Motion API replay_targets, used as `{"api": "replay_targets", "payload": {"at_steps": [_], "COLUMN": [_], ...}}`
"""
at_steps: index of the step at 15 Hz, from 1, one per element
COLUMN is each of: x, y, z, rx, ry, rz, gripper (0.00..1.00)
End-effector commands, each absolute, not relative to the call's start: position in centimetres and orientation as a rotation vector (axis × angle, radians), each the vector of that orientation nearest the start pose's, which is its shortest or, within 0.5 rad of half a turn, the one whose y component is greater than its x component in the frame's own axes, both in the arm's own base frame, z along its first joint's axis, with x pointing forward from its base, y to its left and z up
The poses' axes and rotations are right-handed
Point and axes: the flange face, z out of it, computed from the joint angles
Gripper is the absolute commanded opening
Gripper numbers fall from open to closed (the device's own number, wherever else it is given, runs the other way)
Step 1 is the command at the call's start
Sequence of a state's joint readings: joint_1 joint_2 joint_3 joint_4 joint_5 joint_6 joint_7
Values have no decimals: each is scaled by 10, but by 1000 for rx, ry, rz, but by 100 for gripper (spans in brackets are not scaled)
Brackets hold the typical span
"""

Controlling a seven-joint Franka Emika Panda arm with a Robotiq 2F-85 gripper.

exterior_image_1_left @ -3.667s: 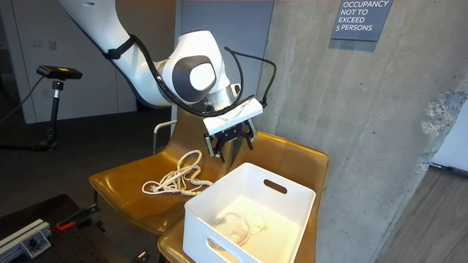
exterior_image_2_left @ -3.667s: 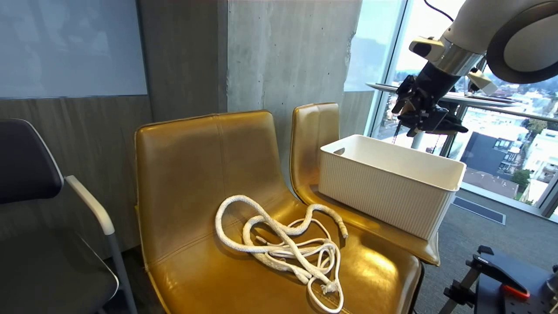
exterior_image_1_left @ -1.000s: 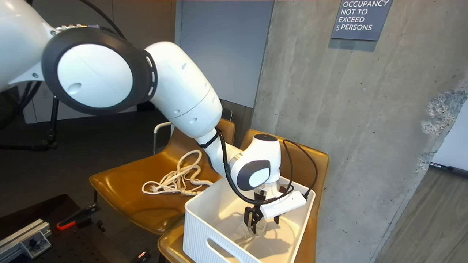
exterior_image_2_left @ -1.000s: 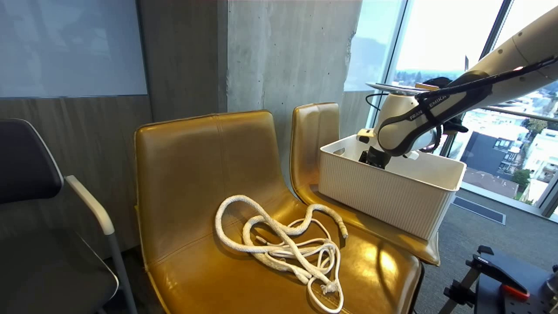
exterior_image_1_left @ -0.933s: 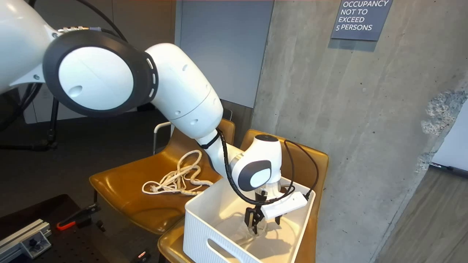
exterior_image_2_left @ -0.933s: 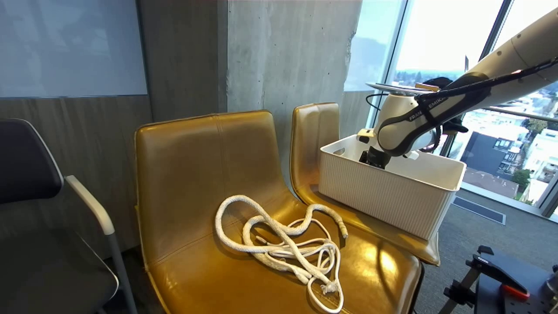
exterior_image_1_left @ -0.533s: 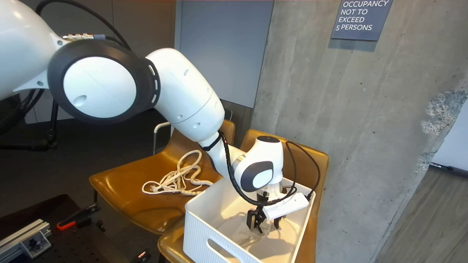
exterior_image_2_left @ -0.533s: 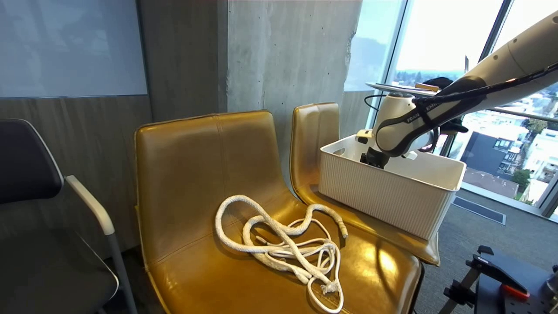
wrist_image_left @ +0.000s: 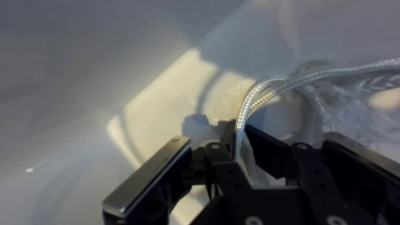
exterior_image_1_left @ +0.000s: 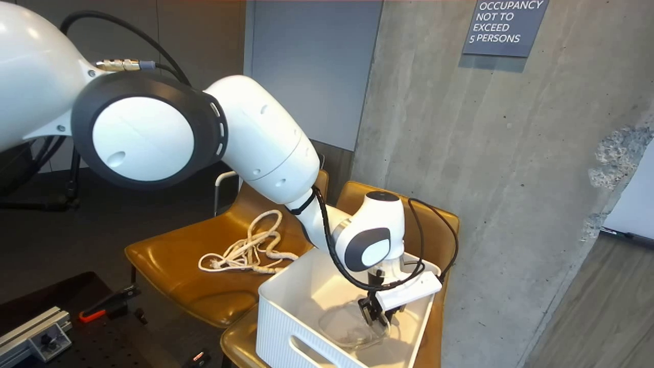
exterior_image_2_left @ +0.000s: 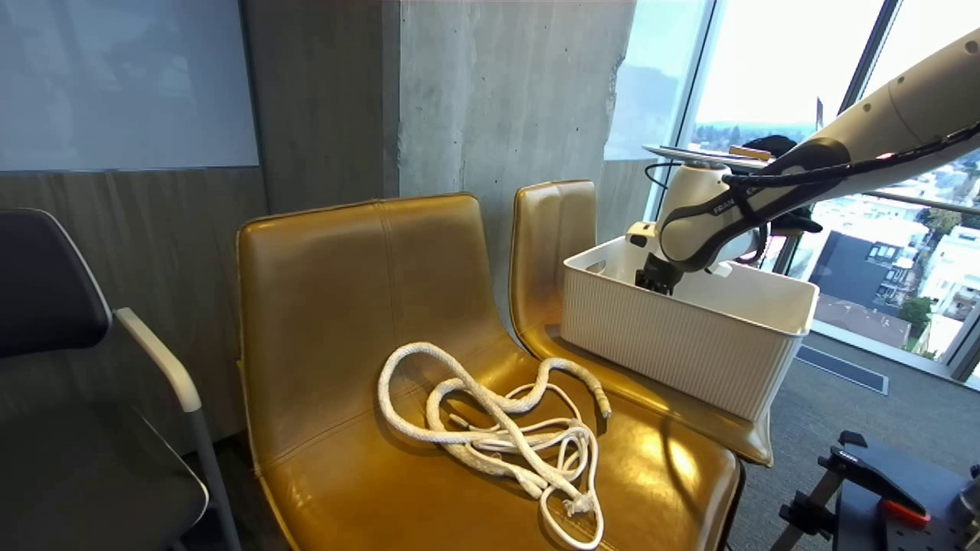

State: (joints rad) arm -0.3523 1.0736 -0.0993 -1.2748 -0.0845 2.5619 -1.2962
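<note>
The gripper (wrist_image_left: 238,126) was observed inside the white bin (exterior_image_2_left: 674,344), its two fingers (wrist_image_left: 268,151) closing on a white braided cord (wrist_image_left: 246,105), which ran between the tips in the wrist view. From the fingers, the cord curved over and led off to one side within the bin; a translucent material (wrist_image_left: 350,103), too blurred to identify, lay just beside it. Both exterior views showed the bin upright on a golden-brown chair (exterior_image_2_left: 559,229), the robot arm (exterior_image_1_left: 271,138) reaching in over the rim. A thick white rope (exterior_image_2_left: 491,407) lay in loose loops on an adjoining chair (exterior_image_2_left: 352,306) of matching finish. A sign (exterior_image_1_left: 507,28) was mounted on the concrete wall (exterior_image_1_left: 500,128).
</note>
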Motion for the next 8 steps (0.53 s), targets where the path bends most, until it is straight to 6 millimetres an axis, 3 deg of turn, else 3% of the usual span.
{"api": "replay_targets", "payload": {"at_steps": [1, 4, 8], "x": [692, 696, 701], "y": [-324, -332, -349], "z": [112, 141, 206], "rx": [-3016, -3023, -3042], "ry": [-1553, -1538, -1510], "rz": [-8, 15, -19], "gripper": [0, 2, 2]}}
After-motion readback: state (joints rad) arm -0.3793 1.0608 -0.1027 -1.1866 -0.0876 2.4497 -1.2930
